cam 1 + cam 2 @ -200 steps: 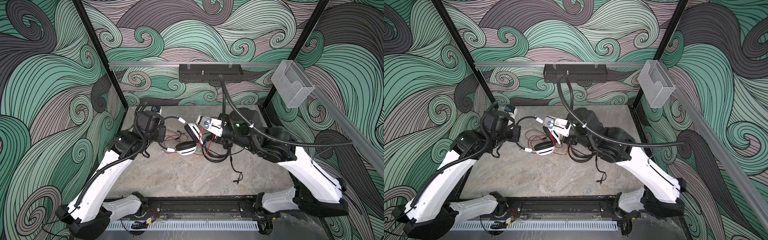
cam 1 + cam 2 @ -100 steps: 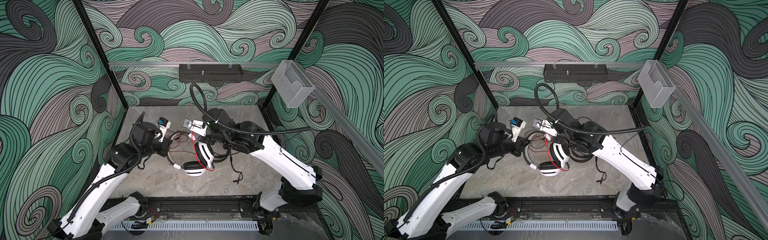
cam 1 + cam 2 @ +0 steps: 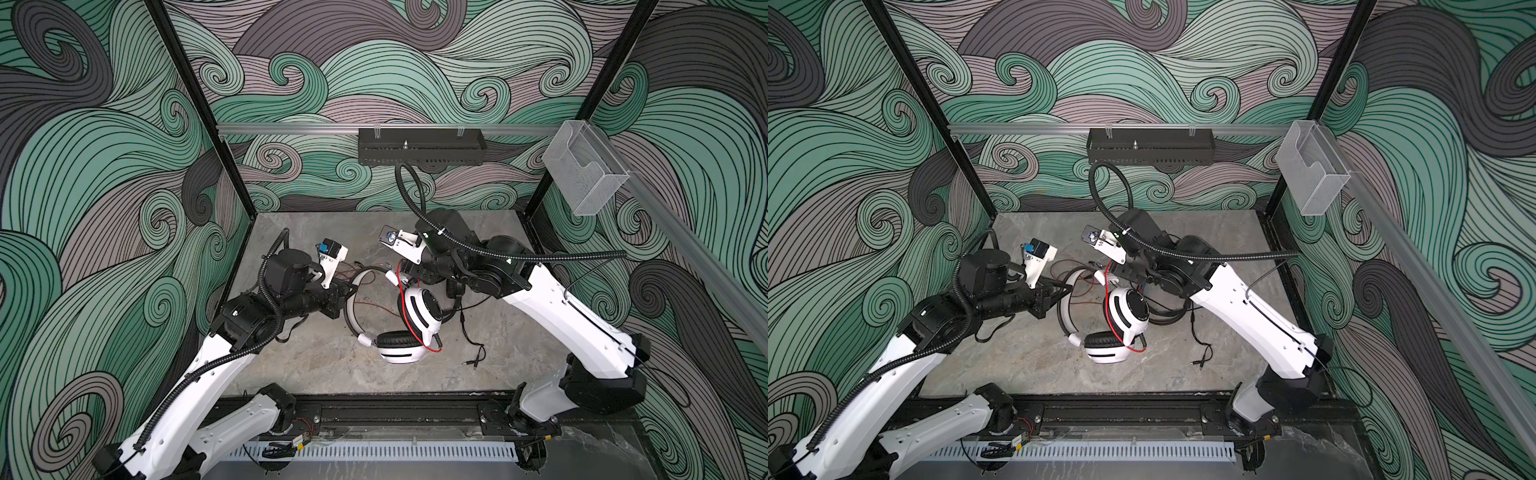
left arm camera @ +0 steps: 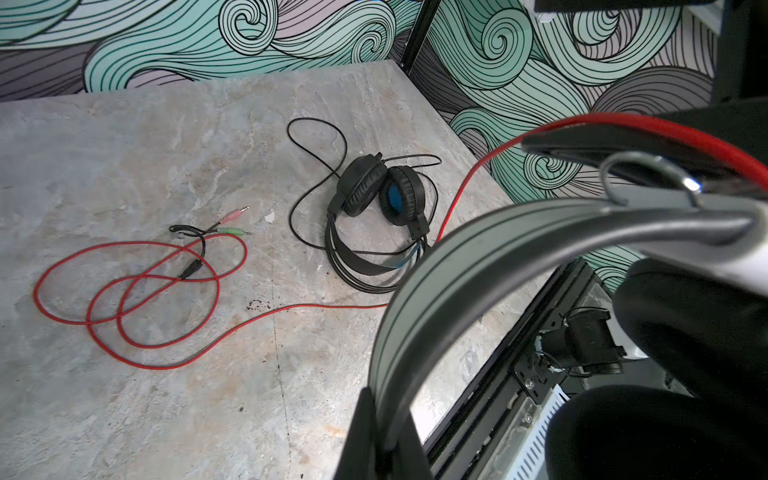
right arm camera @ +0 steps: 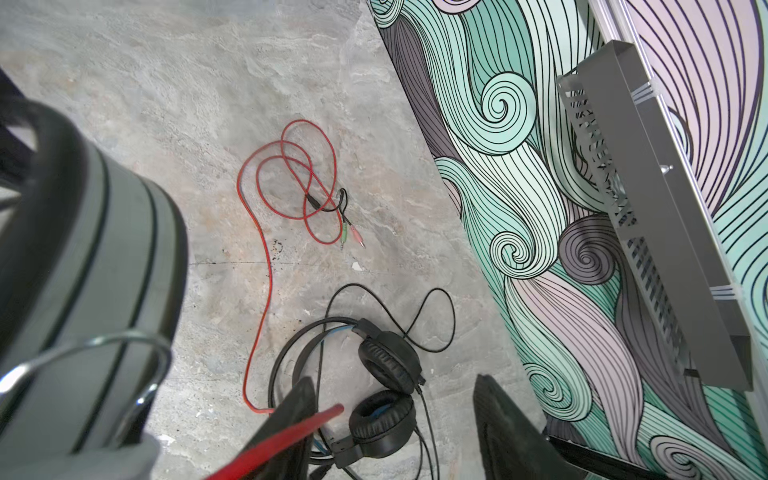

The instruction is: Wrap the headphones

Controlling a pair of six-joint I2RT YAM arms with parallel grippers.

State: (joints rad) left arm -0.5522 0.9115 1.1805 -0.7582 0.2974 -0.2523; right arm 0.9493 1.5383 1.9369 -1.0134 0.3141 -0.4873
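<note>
Left end effector (image 3: 341, 296): closed on the headband of the white headset (image 3: 420, 309), left of centre; fingers (image 4: 359, 440) clamped on either side of the band.
Right end effector (image 5: 395, 380): open, jaws wide apart; red cord (image 4: 665, 129) lying along one finger (image 5: 297, 399), not pinched.
White headset: centre of the tabletop (image 3: 316, 365), between the two end effectors, headband clear of the surface; one ear cup upright just near of the right end effector; the other cup (image 3: 398, 348) lower and nearer, black pad showing; contact with the tabletop impossible to tell.
Red cord: loose overlapping loops flat on the tabletop, far of the white headset; pink and green plugs (image 4: 231, 230) at the free end; a single run rising from the loops to the right end effector, then crossing the upright cup and curling round the lower one.
Black headset (image 4: 376, 216): flat on the tabletop right of centre, mostly hidden under the right arm (image 3: 552, 307) in both top views; ear pads folded face to face, blue lining inside one.
Black cord (image 3: 464, 334): trailing near and right from the black headset, plug end on bare tabletop.
</note>
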